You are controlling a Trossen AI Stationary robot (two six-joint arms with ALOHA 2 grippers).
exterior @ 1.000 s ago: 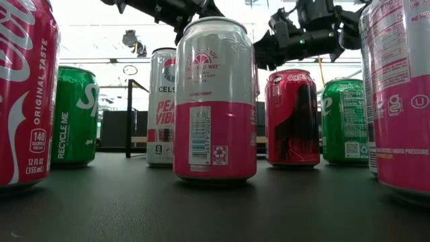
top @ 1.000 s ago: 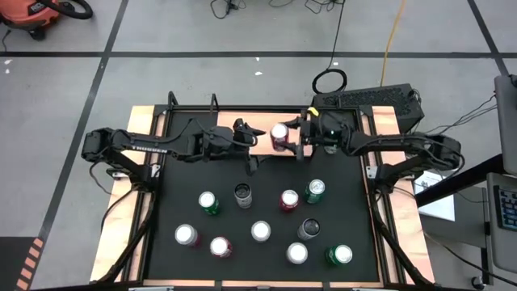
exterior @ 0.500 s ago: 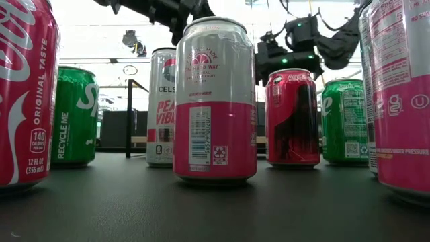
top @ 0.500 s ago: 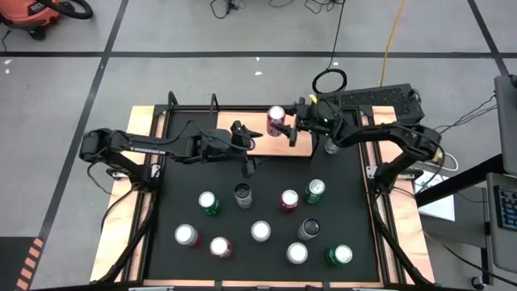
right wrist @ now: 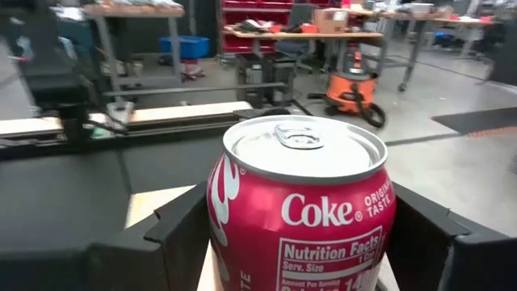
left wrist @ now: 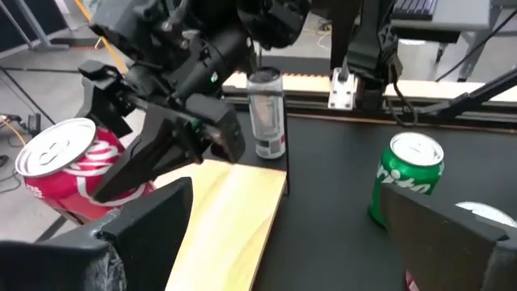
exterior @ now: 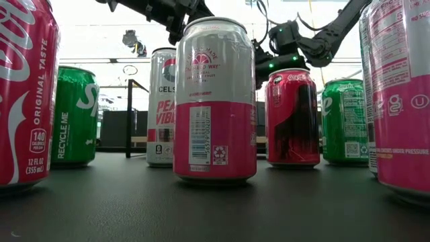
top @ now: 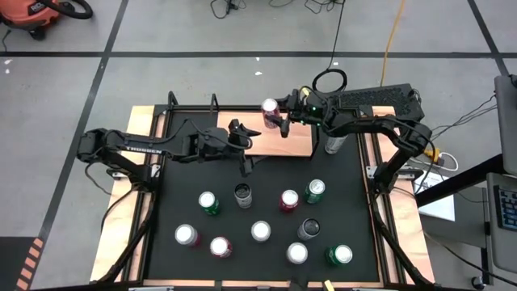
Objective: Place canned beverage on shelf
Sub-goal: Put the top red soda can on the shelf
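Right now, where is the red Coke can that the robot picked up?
The Coke can is gripped in the right tool, held over the far edge of the wooden shelf at the back of the table, with the open left tool nearby.

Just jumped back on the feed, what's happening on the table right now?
The right end effector grips a red Coke can over the far edge of the wooden shelf at the back of the mat. The left end effector waits open beside the shelf. Ten more cans stand on the black mat, one silver can right of the shelf.
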